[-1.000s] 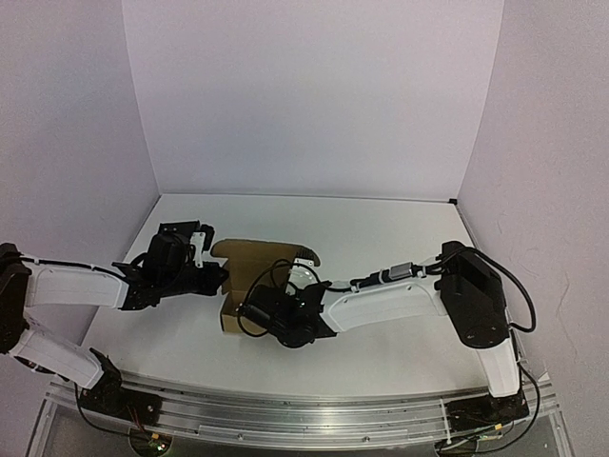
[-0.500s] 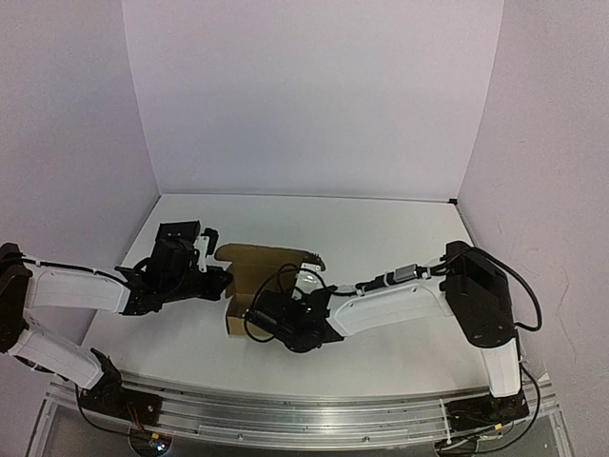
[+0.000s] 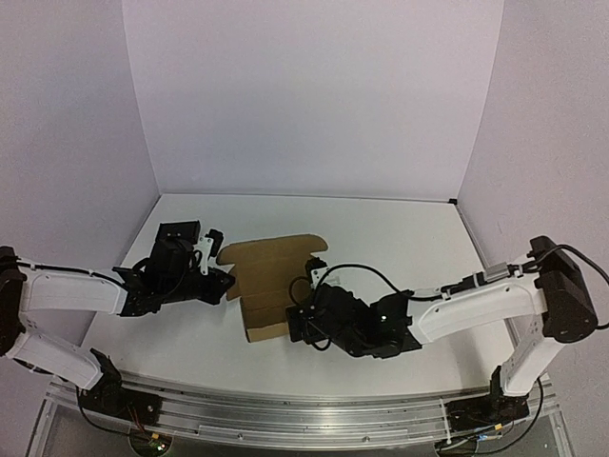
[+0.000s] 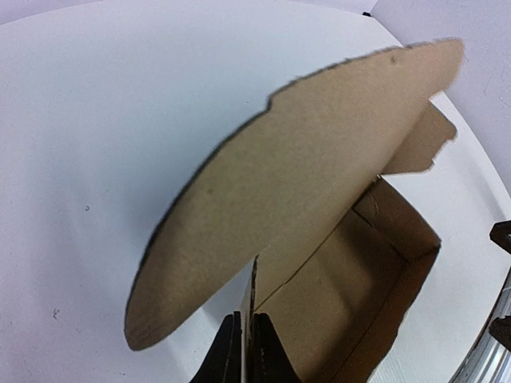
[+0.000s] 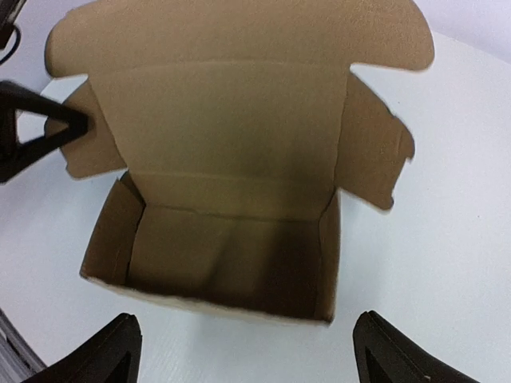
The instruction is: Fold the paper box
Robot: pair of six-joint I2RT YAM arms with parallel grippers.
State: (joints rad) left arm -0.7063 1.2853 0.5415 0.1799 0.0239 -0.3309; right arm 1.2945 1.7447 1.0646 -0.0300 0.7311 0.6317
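Plain brown paper box [image 3: 266, 286]; white table [image 3: 381, 238]; lilac walls [image 3: 314, 95].

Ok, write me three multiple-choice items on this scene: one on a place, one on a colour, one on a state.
1. Seen from above, the left tool is at which side of the box?
A. its left side
B. its far side
C. its right side

2. The box is:
A. white
B. brown
C. blue

3. The lid of the box is:
A. shut flat
B. torn off
C. raised, with the inside open to view

Answers:
1 A: the top view shows that tool at the box's left edge.
2 B: it is plain brown cardboard in every view.
3 C: the right wrist view looks straight into the inside, with the lid standing up behind it.
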